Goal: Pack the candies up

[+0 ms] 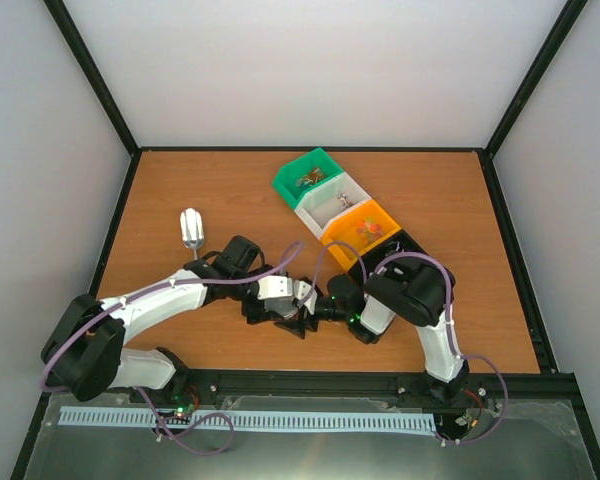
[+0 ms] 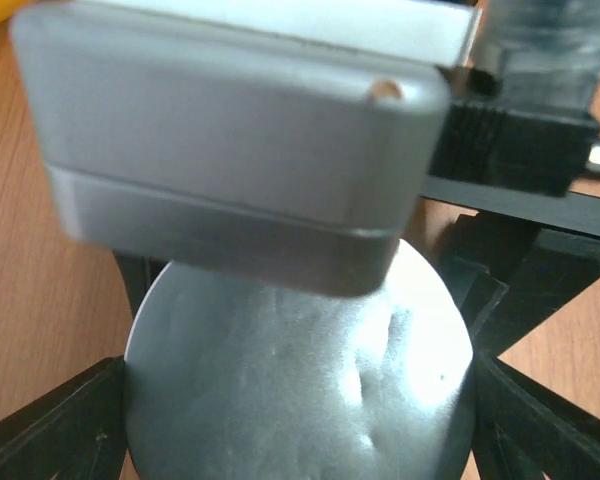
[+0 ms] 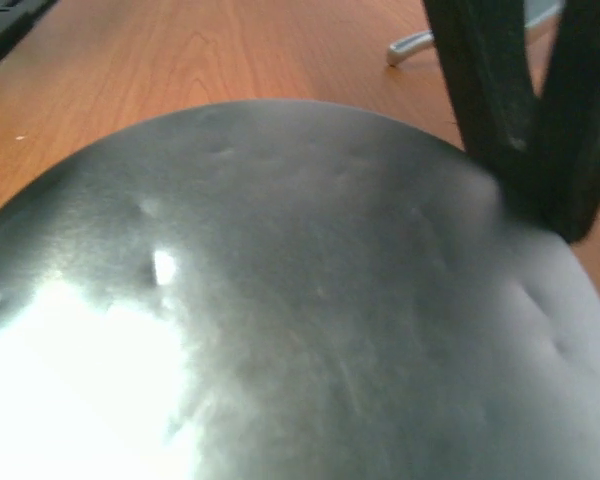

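Tiny wrapped candies lie in the green bin [image 1: 308, 181] and the orange bin [image 1: 365, 228]. Both grippers meet low over the table's near middle. My left gripper [image 1: 278, 300] is shut on a round silvery metal lid [image 2: 300, 390]. Its black fingers [image 2: 65, 425] flank the lid's rim in the left wrist view. My right gripper [image 1: 325, 308] presses close from the right, and its grey body [image 2: 240, 140] hangs over the lid. The lid [image 3: 310, 300] fills the right wrist view. The jar body under the lid is hidden.
Four bins stand in a diagonal row at the back right: green [image 1: 292, 185], white [image 1: 320, 215], orange [image 1: 338, 240] and black [image 1: 412, 243]. A silvery scoop-like thing [image 1: 191, 228] lies on the table at the left. Its handle shows in the right wrist view [image 3: 410, 45].
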`<control>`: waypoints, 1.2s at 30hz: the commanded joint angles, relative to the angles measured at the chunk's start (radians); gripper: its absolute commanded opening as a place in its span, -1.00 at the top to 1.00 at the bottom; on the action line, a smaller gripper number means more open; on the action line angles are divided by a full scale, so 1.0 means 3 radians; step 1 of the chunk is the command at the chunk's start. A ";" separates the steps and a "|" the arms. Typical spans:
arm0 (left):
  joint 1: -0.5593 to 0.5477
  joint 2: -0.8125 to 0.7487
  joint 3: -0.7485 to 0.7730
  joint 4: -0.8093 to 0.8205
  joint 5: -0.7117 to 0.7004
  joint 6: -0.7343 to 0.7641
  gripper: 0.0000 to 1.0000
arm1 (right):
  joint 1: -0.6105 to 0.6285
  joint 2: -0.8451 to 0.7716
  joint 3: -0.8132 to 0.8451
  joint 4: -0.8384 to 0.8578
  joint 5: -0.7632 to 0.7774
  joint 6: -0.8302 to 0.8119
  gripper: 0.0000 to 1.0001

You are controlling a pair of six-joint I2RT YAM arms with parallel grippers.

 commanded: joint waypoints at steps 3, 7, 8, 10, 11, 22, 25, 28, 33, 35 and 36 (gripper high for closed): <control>-0.0025 0.0017 -0.0076 0.0234 -0.0450 -0.0472 -0.09 | 0.0009 -0.0114 -0.0136 0.0201 0.0685 0.0528 -1.00; -0.0025 0.0060 -0.0042 0.0292 -0.0493 -0.0663 -0.06 | 0.0074 -0.0085 -0.0110 0.0268 0.0900 0.0685 -0.98; -0.0024 0.0063 -0.0032 0.0287 -0.0486 -0.0672 -0.06 | 0.0087 -0.0073 -0.0087 0.0271 0.0921 0.0682 -0.95; -0.0025 0.0065 -0.0033 0.0257 -0.0436 -0.0639 -0.06 | 0.0094 -0.0038 -0.0059 0.0308 0.0969 0.0659 -0.87; -0.0022 0.0060 -0.0033 0.0238 -0.0413 -0.0621 -0.05 | 0.0094 -0.0029 -0.0058 0.0337 0.0991 0.0634 -0.84; -0.0025 0.0086 -0.0006 0.0063 -0.0215 -0.0270 0.02 | 0.0110 0.0009 -0.0146 0.0586 0.0582 0.0323 -0.28; -0.0025 0.0151 0.0056 -0.0109 -0.0184 -0.0013 0.03 | 0.0103 0.0050 -0.0227 0.0699 0.0397 0.0056 -0.16; -0.0020 0.0255 0.0142 -0.0409 -0.0024 0.0291 0.05 | 0.0083 0.0036 -0.0276 0.0704 0.0211 -0.0039 -0.09; -0.0020 0.0242 0.0126 -0.0694 0.0203 0.0956 0.06 | -0.0031 -0.0059 -0.0271 0.0557 -0.0159 -0.0082 -0.05; -0.0020 0.0252 0.0142 -0.0725 0.0187 0.1031 0.07 | -0.0088 -0.0086 -0.0257 0.0498 -0.0213 -0.0084 -0.07; -0.0016 0.0249 0.0153 -0.0716 0.0176 0.1022 0.07 | -0.0109 -0.0106 -0.0246 0.0484 -0.0193 -0.0081 -0.10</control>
